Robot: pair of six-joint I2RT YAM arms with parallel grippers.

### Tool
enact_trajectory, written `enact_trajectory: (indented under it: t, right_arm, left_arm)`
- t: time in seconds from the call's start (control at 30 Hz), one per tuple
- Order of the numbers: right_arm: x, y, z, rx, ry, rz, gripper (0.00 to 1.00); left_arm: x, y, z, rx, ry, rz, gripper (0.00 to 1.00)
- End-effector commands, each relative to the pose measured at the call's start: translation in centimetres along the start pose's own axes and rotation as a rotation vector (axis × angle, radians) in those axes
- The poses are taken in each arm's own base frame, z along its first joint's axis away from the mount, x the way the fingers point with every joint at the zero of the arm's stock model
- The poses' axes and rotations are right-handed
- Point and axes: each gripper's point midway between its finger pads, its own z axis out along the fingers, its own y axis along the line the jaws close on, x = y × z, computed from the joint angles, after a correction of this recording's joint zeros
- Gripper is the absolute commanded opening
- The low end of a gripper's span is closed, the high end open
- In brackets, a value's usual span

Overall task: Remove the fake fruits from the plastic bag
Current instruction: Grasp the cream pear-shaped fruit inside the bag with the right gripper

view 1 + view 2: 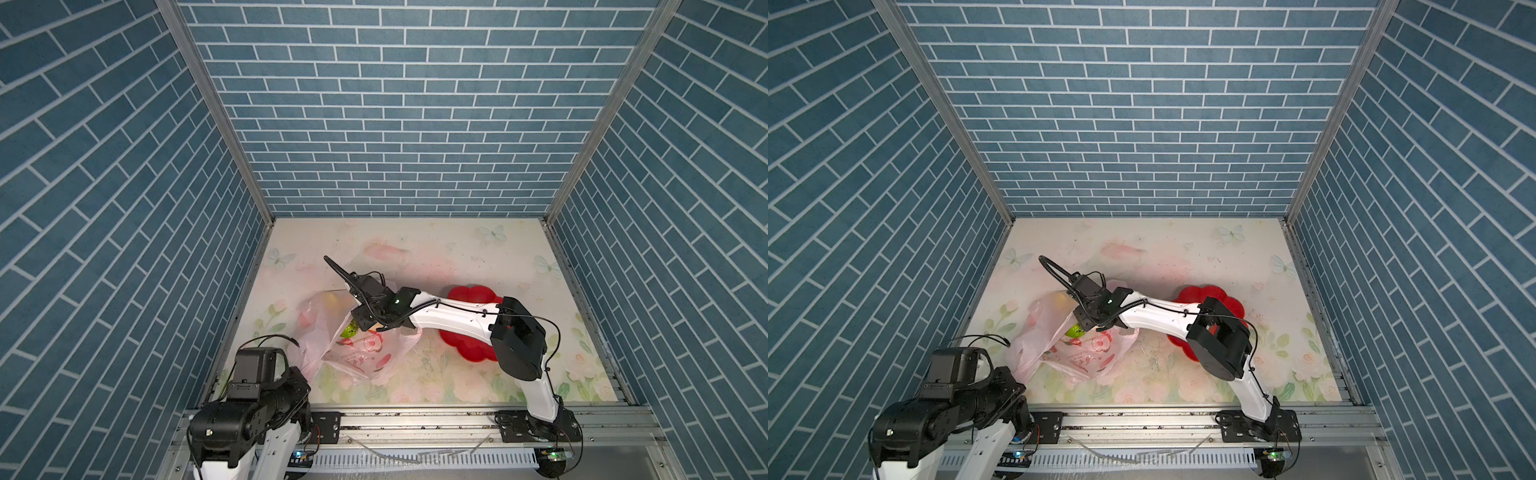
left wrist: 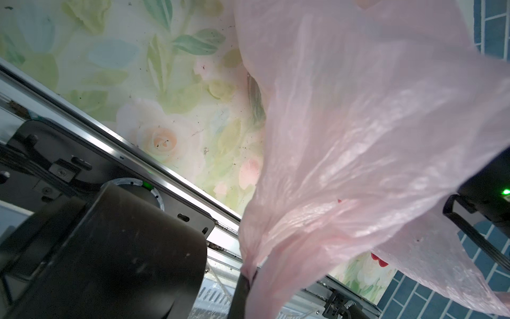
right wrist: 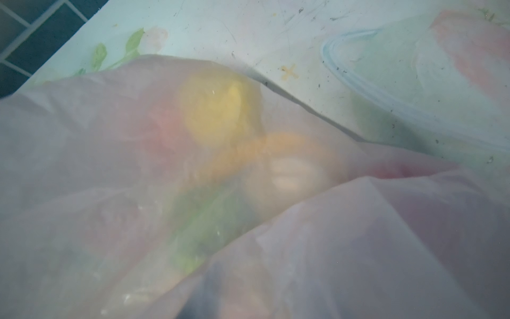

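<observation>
My left pincer (image 2: 246,276) grips a gathered corner of the plastic bag (image 1: 361,353). My right pincer (image 1: 356,324) sits at the bag mouth; its opening I cannot tell, as film veils the lens. Lemon (image 3: 218,110), orange (image 3: 265,149) and green bumpy ball (image 1: 348,331) lie just ahead of it, inside. Risk: closing blind pinches film and drags the bag, not 1 fruit.

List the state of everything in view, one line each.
Thin pink plastic bag: crumpled, fruits inside.
Left claw: shut on bag's film.
Right claw: at bag's mouth, jaws hidden.
Green bumpy toy ball: lying in bag's mouth.
Yellow toy lemon: inside, under film.
Red flower-shaped plate: no fruit visible.
</observation>
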Motion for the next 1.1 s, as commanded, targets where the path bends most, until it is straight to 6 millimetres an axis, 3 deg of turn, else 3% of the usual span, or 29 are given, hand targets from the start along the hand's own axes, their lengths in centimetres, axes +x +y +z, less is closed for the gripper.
enact_trajectory:
  t: [0.0,0.2,0.37,0.5,0.9,1.07]
  right_arm:
    - [-1.0,-1.1,-0.2,0.039,-0.003,-0.017,0.52]
    - [1.0,-2.8,-0.8,0.108,0.053,-0.002,0.73]
    - [1.9,-3.0,-1.0,0.104,0.103,0.041,0.90]
    - [3.3,-3.1,-0.9,0.091,0.156,0.054,0.98]
    - [4.0,-2.8,1.3,-0.024,0.197,0.158,0.99]
    - [5.4,-2.6,2.1,-0.032,0.245,0.185,0.99]
  left_arm:
    - [-0.5,0.2,0.8,0.007,-0.028,-0.024,0.00]
    - [-1.6,-0.8,1.1,0.031,-0.057,-0.011,0.00]
    - [-2.5,-1.9,1.4,0.055,-0.073,0.000,0.00]
    - [-3.1,-2.5,1.7,0.069,-0.080,0.003,0.00]
    - [-3.1,-2.0,2.5,0.057,-0.074,0.000,0.00]
    - [-3.2,-2.0,2.8,0.051,-0.074,0.004,0.00]
